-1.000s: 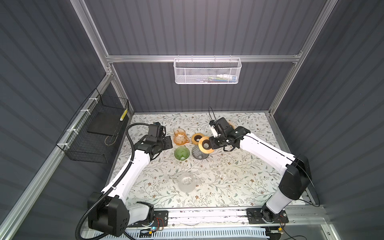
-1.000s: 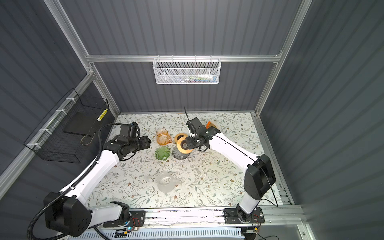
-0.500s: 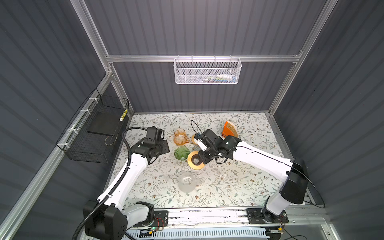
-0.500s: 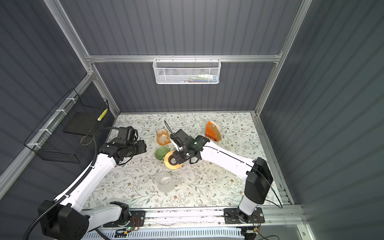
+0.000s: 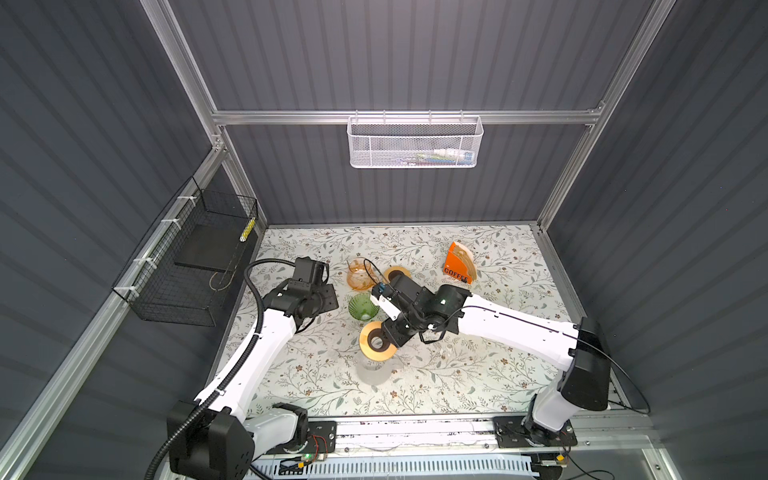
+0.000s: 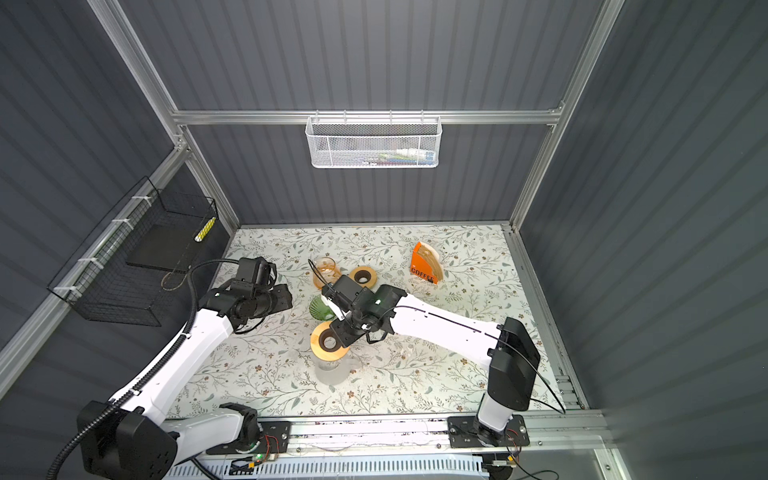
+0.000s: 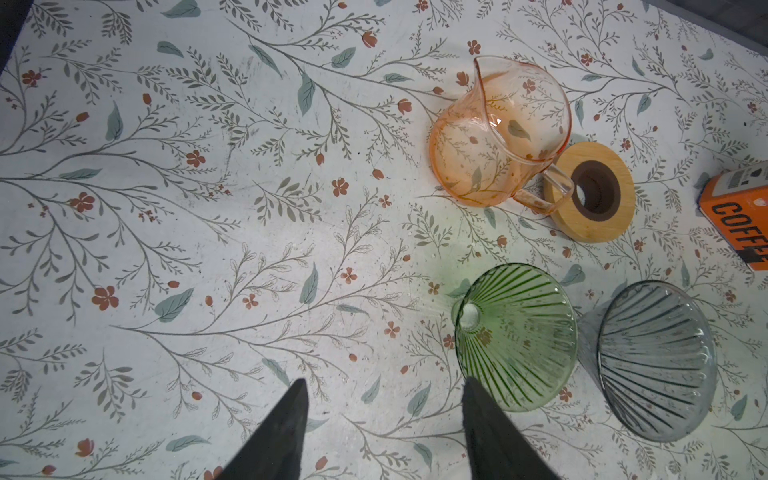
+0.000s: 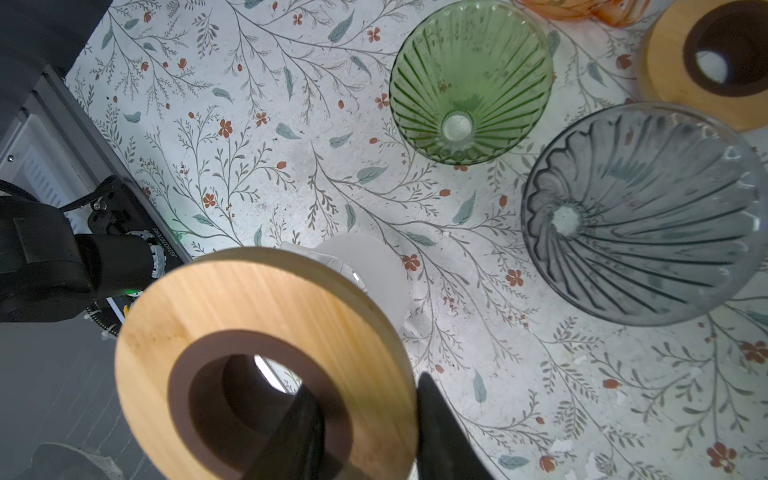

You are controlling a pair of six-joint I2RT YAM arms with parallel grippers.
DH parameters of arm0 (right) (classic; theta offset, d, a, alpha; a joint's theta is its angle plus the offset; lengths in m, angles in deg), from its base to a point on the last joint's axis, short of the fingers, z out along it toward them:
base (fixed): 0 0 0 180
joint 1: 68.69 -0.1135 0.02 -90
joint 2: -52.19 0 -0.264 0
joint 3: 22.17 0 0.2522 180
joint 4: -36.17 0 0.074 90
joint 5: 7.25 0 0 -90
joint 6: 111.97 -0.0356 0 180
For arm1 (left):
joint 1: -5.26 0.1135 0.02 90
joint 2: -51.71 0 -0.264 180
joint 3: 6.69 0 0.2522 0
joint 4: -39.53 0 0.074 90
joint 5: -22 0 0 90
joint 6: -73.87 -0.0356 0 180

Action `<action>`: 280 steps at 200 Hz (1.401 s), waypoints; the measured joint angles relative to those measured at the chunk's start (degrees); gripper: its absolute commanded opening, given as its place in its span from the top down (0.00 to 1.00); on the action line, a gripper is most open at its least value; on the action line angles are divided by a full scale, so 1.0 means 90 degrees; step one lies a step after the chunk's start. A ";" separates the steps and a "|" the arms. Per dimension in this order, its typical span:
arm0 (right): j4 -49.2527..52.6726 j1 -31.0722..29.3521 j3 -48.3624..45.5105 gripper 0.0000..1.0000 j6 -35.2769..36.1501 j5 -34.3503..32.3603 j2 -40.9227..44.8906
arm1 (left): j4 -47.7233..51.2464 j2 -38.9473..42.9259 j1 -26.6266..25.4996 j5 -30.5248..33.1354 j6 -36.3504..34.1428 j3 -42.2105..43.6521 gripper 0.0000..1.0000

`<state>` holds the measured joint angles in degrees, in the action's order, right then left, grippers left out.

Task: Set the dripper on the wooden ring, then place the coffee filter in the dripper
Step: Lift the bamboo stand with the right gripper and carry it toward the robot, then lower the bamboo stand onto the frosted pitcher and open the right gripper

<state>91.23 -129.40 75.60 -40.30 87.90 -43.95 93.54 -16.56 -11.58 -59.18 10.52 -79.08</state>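
So, big picture first: the floral table (image 5: 478,374) has the whole pour-over kit spread over the middle.

The right gripper (image 8: 365,395) reaches across to the centre and is pinching a wooden ring. One finger is through the hole and the other is outside the rim. The left gripper (image 7: 384,382) is spread with nothing in it, hovering over bare table just beside the green dripper.

Next down in size, the orange COFFEE box (image 5: 457,264) sits at the back right, well apart from both grippers. The frosted cup (image 5: 374,372) is at the front. The grey dripper (image 7: 656,365) and green dripper (image 5: 362,306) stand side by side, both empty. I can't tell which one is meant to get the filter.

The wooden ring (image 5: 376,341) hangs just above the frosted cup and looks a bit tilted. My guess is the step in hand is setting it down as a stand. To do that well, I'd level it first and centre the hole over the cup's mouth. Then lower it straight and only let go once it's sitting flat. The inner finger has to come out cleanly, or it'll drag the ring off and maybe tip the cup.

Smallest bit: the coffee filters (image 5: 463,253) are tucked in the top of that box, untouched, so the actual placing isn't started yet.
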 measured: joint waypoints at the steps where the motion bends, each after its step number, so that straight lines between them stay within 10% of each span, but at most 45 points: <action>1: -0.0002 -0.0002 0.0000 0.76 -0.0010 0.0005 -0.0005 | -0.0002 0.0002 0.0000 0.0000 0.0000 0.0000 0.40; 280: 0.0284 -0.0250 0.0466 0.75 -0.0253 -0.0165 -0.1297 | -0.0340 0.0124 0.0000 -0.0053 -0.0029 0.0034 0.40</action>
<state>93.79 -131.65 79.79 -42.57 86.41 -55.62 90.48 -15.44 -11.58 -59.66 10.26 -78.77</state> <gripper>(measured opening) 0.338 0.601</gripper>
